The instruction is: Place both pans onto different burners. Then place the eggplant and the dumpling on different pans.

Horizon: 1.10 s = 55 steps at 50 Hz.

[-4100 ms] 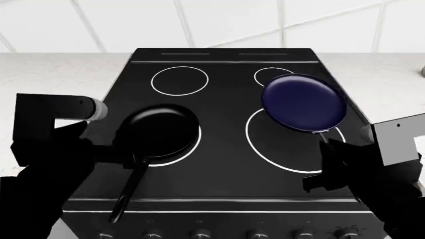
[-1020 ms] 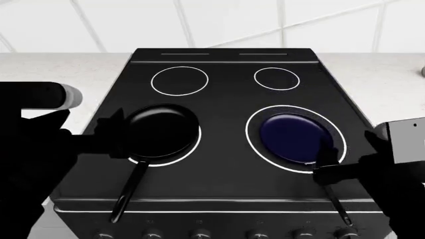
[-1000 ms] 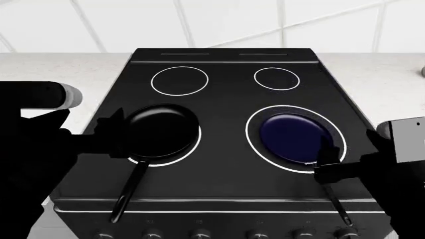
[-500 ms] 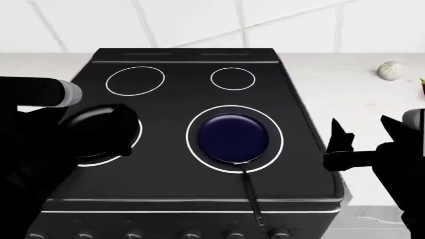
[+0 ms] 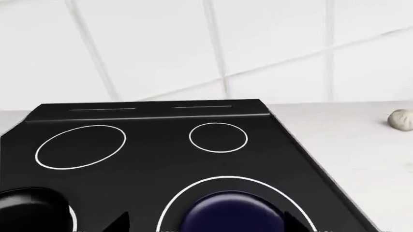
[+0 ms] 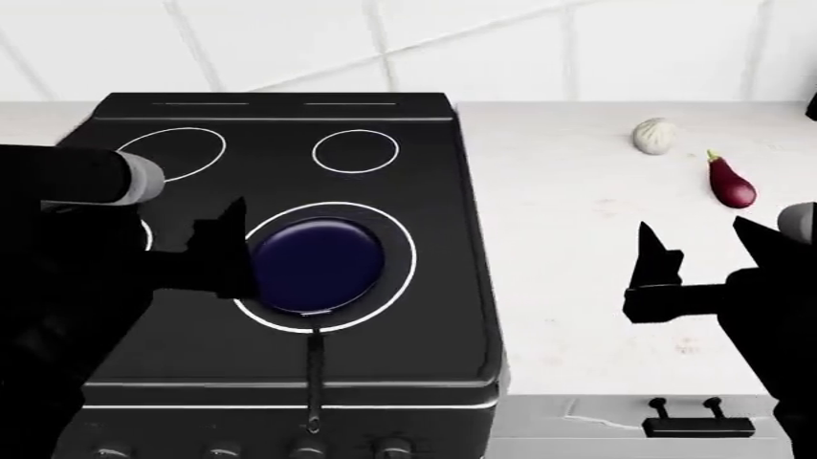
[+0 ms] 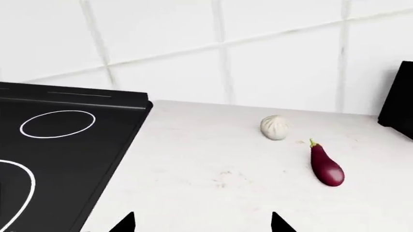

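- Two foods lie on the white counter (image 6: 575, 239) at the head view's upper right: the dumpling (image 6: 655, 135), and the eggplant (image 6: 732, 182) just beside it, apart.
- Navy pan (image 6: 316, 263) sits inside a large burner ring (image 6: 398, 229) at centre left; the black pan (image 5: 29, 212) shows only at the left wrist view's lower left.
- Right gripper (image 6: 699, 251), low on the right, has its fingers spread wide, empty.
- Left gripper (image 6: 228, 249) is beside the navy pan; I cannot tell its opening.
- Risk: the round dumpling may roll from a closing pinch, and the glossy eggplant could slip.
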### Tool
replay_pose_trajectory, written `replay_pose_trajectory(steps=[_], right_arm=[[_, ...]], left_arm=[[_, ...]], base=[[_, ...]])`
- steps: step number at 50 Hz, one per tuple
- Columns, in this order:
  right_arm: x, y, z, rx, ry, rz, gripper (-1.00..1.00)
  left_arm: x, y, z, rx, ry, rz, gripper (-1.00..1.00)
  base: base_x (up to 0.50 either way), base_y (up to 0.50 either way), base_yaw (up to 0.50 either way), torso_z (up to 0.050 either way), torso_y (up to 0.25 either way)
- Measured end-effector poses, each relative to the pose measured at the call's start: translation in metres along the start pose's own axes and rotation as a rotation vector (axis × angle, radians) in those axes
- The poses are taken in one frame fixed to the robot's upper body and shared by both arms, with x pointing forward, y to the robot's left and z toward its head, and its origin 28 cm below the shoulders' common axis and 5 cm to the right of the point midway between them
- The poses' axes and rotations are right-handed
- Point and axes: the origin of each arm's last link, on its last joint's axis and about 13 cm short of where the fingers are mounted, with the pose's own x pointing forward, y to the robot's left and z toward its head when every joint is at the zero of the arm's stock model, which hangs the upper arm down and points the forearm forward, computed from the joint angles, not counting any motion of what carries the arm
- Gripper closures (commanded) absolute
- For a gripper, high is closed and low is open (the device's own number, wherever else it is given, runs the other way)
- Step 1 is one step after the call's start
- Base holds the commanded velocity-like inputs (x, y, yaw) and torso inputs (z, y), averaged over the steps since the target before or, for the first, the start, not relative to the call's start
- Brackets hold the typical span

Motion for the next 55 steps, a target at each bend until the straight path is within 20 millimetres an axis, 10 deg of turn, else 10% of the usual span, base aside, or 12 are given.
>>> replay_pose_trajectory(steps=[55], right_arm=[[0.0046, -0.0016, 0.0000, -0.001, -0.002, -0.012, -1.00]], left_arm=[[0.0030, 0.0004, -0.0011, -0.021, -0.014, -0.028, -1.00]], base=[[0.00, -0.50, 0.00, 0.000, 0.000]])
